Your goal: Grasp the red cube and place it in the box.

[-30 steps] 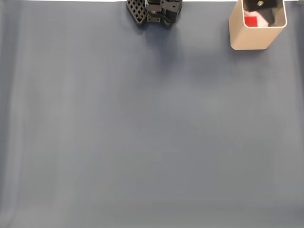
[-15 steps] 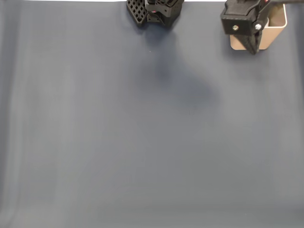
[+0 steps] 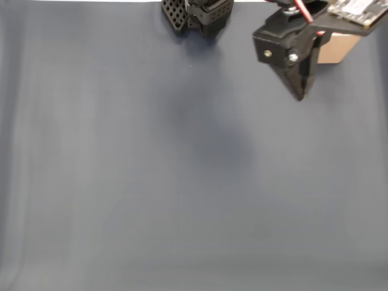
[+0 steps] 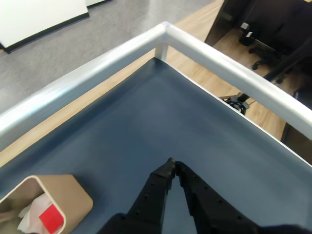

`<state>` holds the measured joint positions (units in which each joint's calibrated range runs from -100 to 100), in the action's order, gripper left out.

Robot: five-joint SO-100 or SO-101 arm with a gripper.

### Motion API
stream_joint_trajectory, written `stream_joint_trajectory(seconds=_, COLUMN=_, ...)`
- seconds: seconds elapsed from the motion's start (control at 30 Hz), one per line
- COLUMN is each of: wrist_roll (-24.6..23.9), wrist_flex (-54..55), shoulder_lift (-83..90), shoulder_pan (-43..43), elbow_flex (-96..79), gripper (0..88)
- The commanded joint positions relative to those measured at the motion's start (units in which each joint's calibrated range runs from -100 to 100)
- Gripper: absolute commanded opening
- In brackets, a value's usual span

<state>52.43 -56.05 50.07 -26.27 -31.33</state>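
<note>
Jaws are pressing together, empty, as the gripper [image 4: 173,163] is hovering over the blue mat [image 3: 151,182]; the red cube [image 4: 50,218] is lying inside the beige box [image 4: 73,195].

The pincer [image 3: 298,96] hangs at the upper right of the fixed view, its black fingers pointing down. In the wrist view the pincer [image 4: 172,163] has its tips touching, nothing between them.
</note>
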Motion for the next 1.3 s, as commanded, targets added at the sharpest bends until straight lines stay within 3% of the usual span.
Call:
stream_joint_trajectory(seconds=0.0, wrist_roll=-0.2, wrist_flex=1.76, shoulder_lift=0.34, shoulder_pan=4.51, elbow_flex=2.98, gripper=0.1)
stream_joint_trajectory(seconds=0.8, wrist_roll=-2.3, wrist_flex=11.2, shoulder_lift=1.3, shoulder_pan=28.58, elbow_flex=-3.31, gripper=0.1)
stream_joint_trajectory(seconds=1.27, wrist_roll=-2.44, wrist_flex=18.83, shoulder_lift=13.93, shoulder_pan=30.28, elbow_flex=-28.83, gripper=0.1)
